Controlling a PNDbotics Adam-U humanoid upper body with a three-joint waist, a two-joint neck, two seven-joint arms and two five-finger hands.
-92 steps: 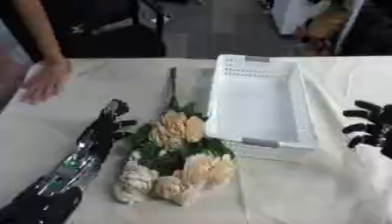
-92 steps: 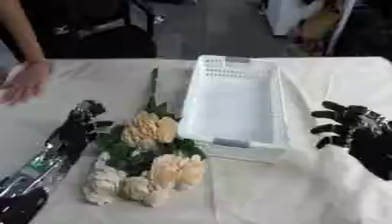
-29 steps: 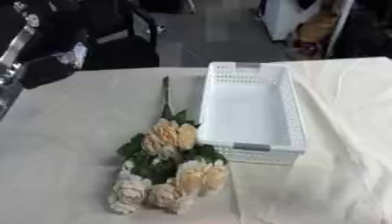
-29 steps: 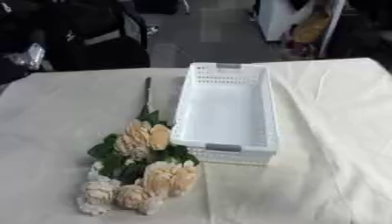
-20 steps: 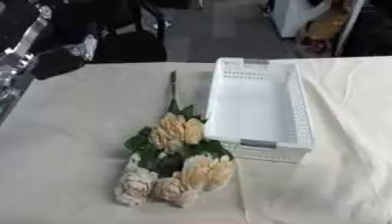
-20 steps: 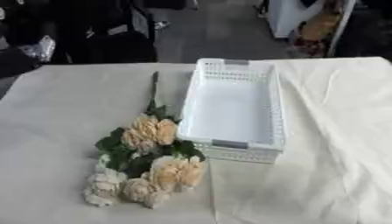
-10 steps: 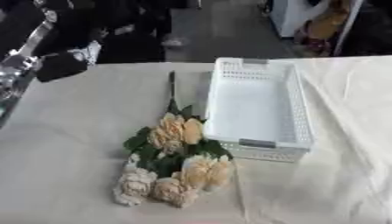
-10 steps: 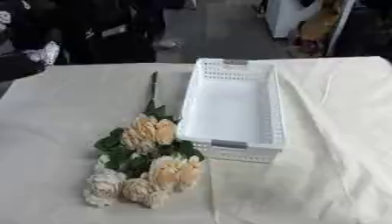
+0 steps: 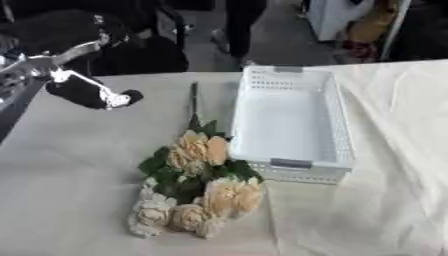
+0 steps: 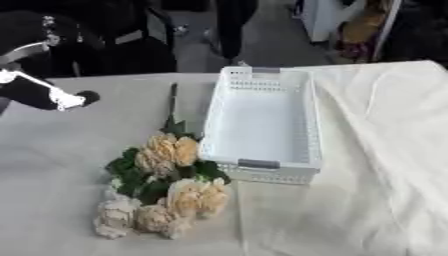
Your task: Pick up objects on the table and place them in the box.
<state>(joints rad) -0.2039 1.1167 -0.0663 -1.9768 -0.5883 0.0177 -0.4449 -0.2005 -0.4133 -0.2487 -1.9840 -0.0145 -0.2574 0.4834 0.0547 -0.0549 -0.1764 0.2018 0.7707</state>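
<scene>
The robot's left hand (image 9: pixel 92 92) shows at about 10 o'clock, up over the far left side of the table (image 9: pixel 70 165). It is black with silver parts. It is blurry, so nobody can tell if its fingers are wide or curled, and it does not touch the flowers. The right hand does not show.

The table has a pale cream cloth (image 9: pixel 385 210) on it. The cloth has soft folds on the right side.

A bunch of flowers (image 9: pixel 194 190) lies on the cloth, a little left of the middle, at about 7 o'clock. The blooms are cream and peach, with dark green leaves among them. One long thin stem (image 9: pixel 193 102) points away toward 12 o'clock. The flowers lie just beside the box, and some leaves look to touch its near left corner.

The white box (image 9: pixel 293 125) sits right of the flowers, near the middle, toward 1 o'clock. It is long, with little holes in its walls, and it has nothing in it.

Behind the table, at 12 o'clock, there is a grey floor (image 9: pixel 280 47), some dark shapes on the left, and something white at about 1 o'clock.
</scene>
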